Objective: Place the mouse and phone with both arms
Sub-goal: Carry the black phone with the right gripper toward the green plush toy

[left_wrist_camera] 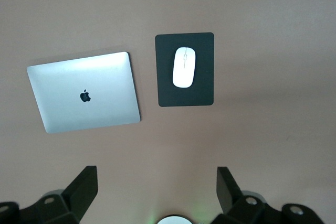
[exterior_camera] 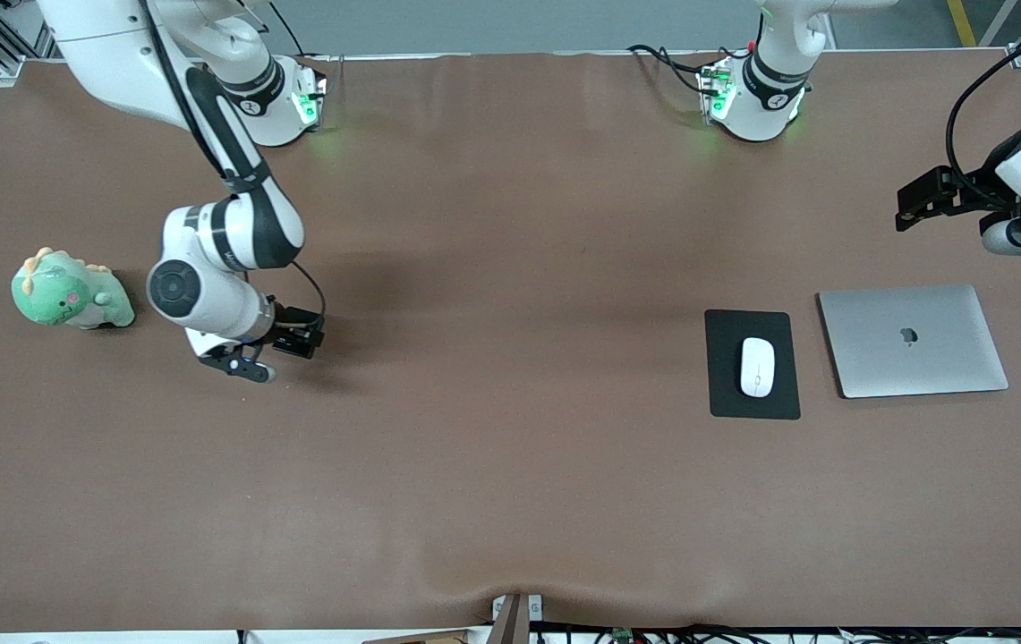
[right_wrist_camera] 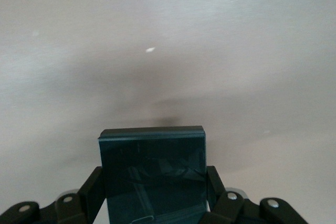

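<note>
The right gripper (right_wrist_camera: 155, 203) clamps the phone (right_wrist_camera: 152, 174) low over bare table beside a plush toy (exterior_camera: 70, 292). The mouse (exterior_camera: 757, 367) lies on the pad (exterior_camera: 725, 394) beside a laptop (exterior_camera: 913, 340). The left gripper (left_wrist_camera: 156, 190) hangs open above.

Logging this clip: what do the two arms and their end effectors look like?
Both arms are glossy white with black joint bands. The right arm carries a black cable along its links; the left arm has cables at its base. Both bases glow green. The right end effector and left end effector are black with silver screws.
</note>
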You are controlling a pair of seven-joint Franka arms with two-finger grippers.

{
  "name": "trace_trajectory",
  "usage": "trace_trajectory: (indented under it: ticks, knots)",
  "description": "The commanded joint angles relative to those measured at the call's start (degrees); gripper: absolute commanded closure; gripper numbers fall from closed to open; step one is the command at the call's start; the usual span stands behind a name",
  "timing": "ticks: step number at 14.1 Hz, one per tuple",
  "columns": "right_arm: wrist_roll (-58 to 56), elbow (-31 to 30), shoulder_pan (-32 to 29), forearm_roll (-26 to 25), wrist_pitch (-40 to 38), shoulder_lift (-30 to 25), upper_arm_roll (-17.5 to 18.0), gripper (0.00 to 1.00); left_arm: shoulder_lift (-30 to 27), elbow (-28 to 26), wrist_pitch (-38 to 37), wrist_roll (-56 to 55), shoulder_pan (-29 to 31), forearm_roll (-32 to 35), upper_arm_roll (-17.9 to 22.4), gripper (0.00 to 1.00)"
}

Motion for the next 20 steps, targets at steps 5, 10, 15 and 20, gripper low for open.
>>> trace_trajectory:
  ticks: [5, 10, 15, 20]
  knots:
    - [-16.20, -9.27, -10.71, -5.45, 7.58, -3.74, 0.45, 1.00, -1.02, 1.19, -3.71, 0.01, 0.20, -0.73, -0.39, 0.00]
    - [-24.83, -11.73, -15.29, -6.59, 11.97, -3.38, 0.45, 1.00, -1.02, 1.37, -3.26, 0.10, 0.28, -0.73, -0.04, 0.00]
    - [-24.83, -13.76, -15.38, -6.59, 16.55, -2.07, 0.45, 1.00, -0.67, 1.37, -3.18, 0.01, 0.20, -0.82, -0.03, 0.00]
    - [-24.92, -13.32, -15.56, -6.59, 15.85, -1.45, 0.54, 0.01, -0.84, 1.46, -3.26, -0.16, -0.07, -0.90, -0.47, 0.00]
